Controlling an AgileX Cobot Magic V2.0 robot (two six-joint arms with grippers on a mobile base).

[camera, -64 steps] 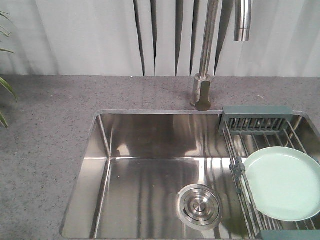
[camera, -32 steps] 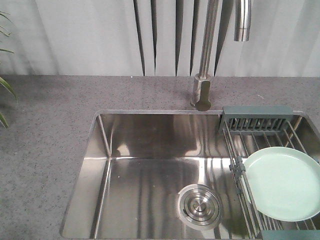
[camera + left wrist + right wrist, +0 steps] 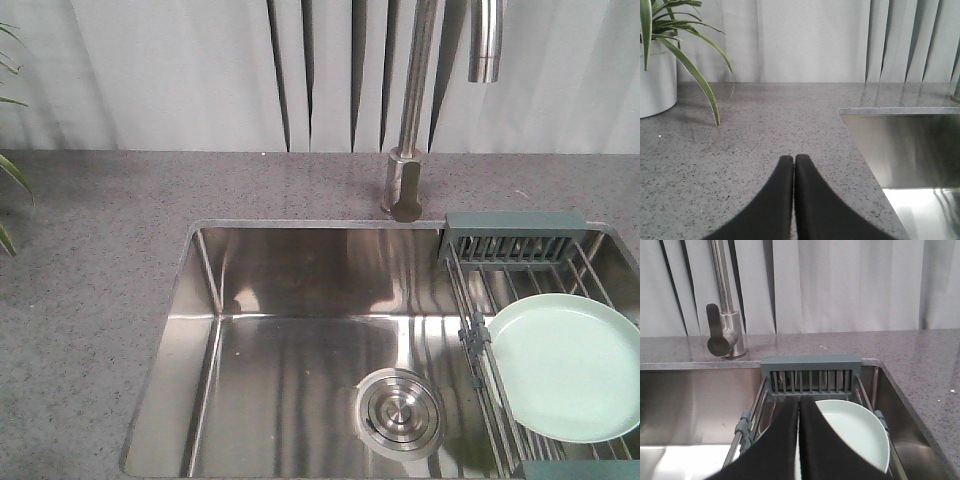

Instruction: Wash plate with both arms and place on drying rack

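The plate (image 3: 565,368) lies flat on the drying rack (image 3: 510,250), which spans the right end of the sink (image 3: 300,330), and nothing is touching it. The sink basin is bare steel, with the round drain (image 3: 398,412) near the front and the tap (image 3: 412,110) rising behind.

The right gripper (image 3: 799,407) hangs short of the plate, on its near side, its two black fingers pressed together with nothing between them. From its own camera the plate (image 3: 855,432) shows past those fingers, with the rack's slotted grey-green end piece (image 3: 810,372) behind it.

The left gripper (image 3: 793,165) is well away, over the speckled grey table (image 3: 740,130) to the left of the sink edge, and its fingers are together too, holding nothing. A potted plant (image 3: 660,55) stands at the far left.

My read: either the washing hasn't started or the plate is already racked; these pictures don't settle it. No water shows and neither arm grips anything. If the wash is still to come, the right gripper needs to spread its fingers and take the plate's rim, while the left swings in over the basin to share the hold under the tap.
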